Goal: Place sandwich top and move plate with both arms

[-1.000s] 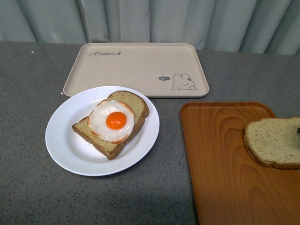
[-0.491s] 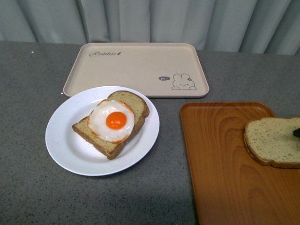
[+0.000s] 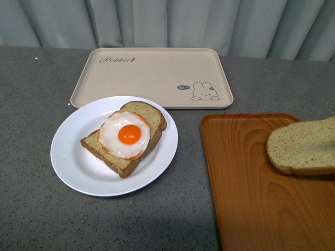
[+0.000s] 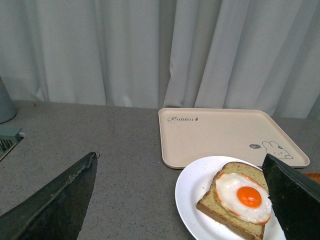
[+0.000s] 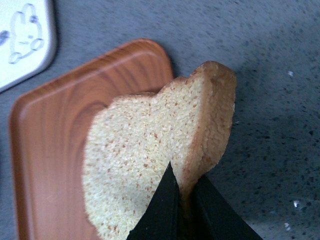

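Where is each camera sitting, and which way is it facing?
Front: on the body, looking forward-down at the plate, beige tray, orange tray; no arm shows.
Left wrist: on the left arm, facing the curtain; left gripper open.
Right wrist: looking down on the bread slice in the right gripper.
Shared: plate in front and left wrist; slice in front and right wrist.

bread slices (image 3: 301, 146) (image 3: 149, 116): 2 | egg (image 3: 125, 135): 1 | plate (image 3: 73, 162): 1 | trays (image 3: 152, 73) (image 3: 246, 198): 2

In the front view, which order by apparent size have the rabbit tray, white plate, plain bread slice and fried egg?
1. White plate and rabbit-print tray: about alike; tray wider but farther.
2. Plain bread slice, cut by the frame edge.
3. Fried egg.
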Robot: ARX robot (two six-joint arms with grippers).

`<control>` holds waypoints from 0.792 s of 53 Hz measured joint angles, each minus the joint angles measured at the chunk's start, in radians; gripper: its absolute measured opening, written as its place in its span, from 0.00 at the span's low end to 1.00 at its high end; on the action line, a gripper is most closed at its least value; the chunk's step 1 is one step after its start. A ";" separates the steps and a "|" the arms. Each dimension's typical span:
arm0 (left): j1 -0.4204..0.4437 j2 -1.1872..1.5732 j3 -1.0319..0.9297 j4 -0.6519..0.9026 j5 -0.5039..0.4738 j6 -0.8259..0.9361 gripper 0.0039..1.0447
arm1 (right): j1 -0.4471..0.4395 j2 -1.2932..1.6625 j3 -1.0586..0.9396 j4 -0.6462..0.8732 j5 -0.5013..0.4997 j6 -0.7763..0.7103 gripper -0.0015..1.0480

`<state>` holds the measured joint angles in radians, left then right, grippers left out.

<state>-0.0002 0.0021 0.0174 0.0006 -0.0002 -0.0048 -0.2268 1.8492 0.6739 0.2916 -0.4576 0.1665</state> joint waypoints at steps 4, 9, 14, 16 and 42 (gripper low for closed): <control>0.000 0.000 0.000 0.000 0.000 0.000 0.94 | 0.050 -0.109 -0.024 0.005 -0.050 0.044 0.03; 0.000 0.000 0.000 0.000 0.000 0.000 0.94 | 0.107 -0.167 -0.019 0.016 -0.070 0.091 0.03; 0.000 0.000 0.000 0.000 0.000 0.000 0.94 | 0.204 -0.177 0.007 0.034 -0.067 0.137 0.03; 0.000 0.000 0.000 0.000 0.000 0.000 0.94 | 0.243 -0.165 0.022 0.044 -0.059 0.151 0.03; 0.000 0.000 0.000 0.000 0.000 0.000 0.94 | 0.640 0.192 0.375 0.035 -0.022 0.277 0.03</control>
<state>-0.0002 0.0021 0.0174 0.0006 -0.0002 -0.0048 0.4129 2.0407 1.0489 0.3271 -0.4797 0.4435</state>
